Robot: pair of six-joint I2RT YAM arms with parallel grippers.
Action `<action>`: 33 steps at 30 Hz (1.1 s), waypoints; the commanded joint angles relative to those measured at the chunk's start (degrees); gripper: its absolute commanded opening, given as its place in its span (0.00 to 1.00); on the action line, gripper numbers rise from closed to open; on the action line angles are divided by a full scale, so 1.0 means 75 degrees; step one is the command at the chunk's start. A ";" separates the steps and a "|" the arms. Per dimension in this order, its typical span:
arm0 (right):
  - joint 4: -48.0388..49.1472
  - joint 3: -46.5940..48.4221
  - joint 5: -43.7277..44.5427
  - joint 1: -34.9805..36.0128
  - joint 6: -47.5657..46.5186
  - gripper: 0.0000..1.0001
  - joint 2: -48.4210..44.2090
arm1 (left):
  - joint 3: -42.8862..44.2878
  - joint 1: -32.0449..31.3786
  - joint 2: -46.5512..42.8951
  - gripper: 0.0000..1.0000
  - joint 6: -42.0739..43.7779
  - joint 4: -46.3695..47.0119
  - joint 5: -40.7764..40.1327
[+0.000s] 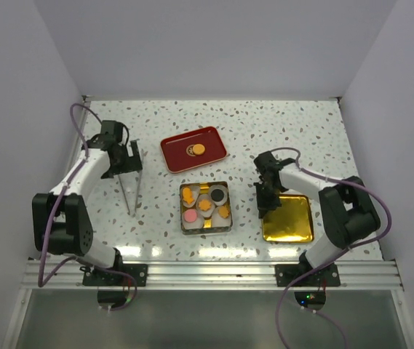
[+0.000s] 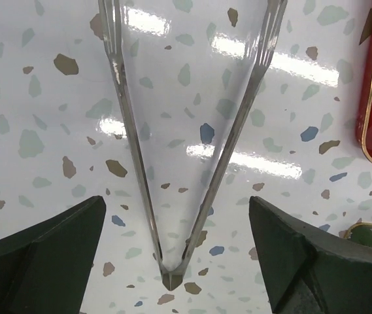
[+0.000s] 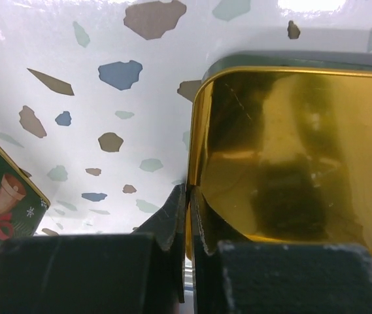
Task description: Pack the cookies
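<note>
Right pincer (image 3: 187, 199) clamps the gold lid (image 3: 290, 163) beside the tin (image 3: 2, 199); left pincer (image 2: 176, 203) gapes astride the tongs (image 2: 170, 278).

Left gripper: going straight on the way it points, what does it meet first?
Probably the tongs, lying on the table between its open fingers; the left gripper points down at them. The fingers may land on bare table either side. Depth is unclear.
</note>
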 commanded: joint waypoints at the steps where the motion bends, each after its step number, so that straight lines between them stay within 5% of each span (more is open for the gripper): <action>1: -0.0228 0.0070 0.0797 0.0109 0.0039 0.00 0.0202 | 0.0324 0.0053 -0.0516 1.00 -0.0182 -0.0392 -0.0104; 6: -0.1092 0.1041 0.0974 0.0308 0.0051 0.00 -0.0173 | 0.0383 0.0053 -0.1231 1.00 -0.0498 -0.0638 -0.0057; 12: -0.2417 0.3863 0.0484 0.0554 0.0192 0.00 -0.0419 | 0.0476 0.0053 -0.2098 1.00 -0.0686 -0.0767 0.0306; 19: -0.1357 0.6889 -0.3248 0.0566 0.1592 0.00 -0.0513 | 0.0290 0.0053 -0.3176 1.00 -0.0897 -0.0265 0.1311; 23: 0.2118 0.6062 -0.5362 0.0578 0.4263 0.00 -0.1098 | -0.0434 0.0053 -0.3903 1.00 -0.1281 0.1265 0.3454; 25: 0.5596 0.4999 -0.6112 0.0566 0.6714 0.00 -0.1426 | -0.0881 0.0053 -0.4183 1.00 -0.1680 0.2088 0.4739; 27: 0.8484 0.4561 -0.6303 0.0578 0.8119 0.00 -0.1486 | -0.1595 0.0076 -0.4348 1.00 -0.2500 0.3411 0.5401; 33: 1.3278 0.3692 -0.5929 0.0566 1.1578 0.00 -0.1299 | -0.3868 0.0577 -0.4970 1.00 -0.5662 0.8144 0.7031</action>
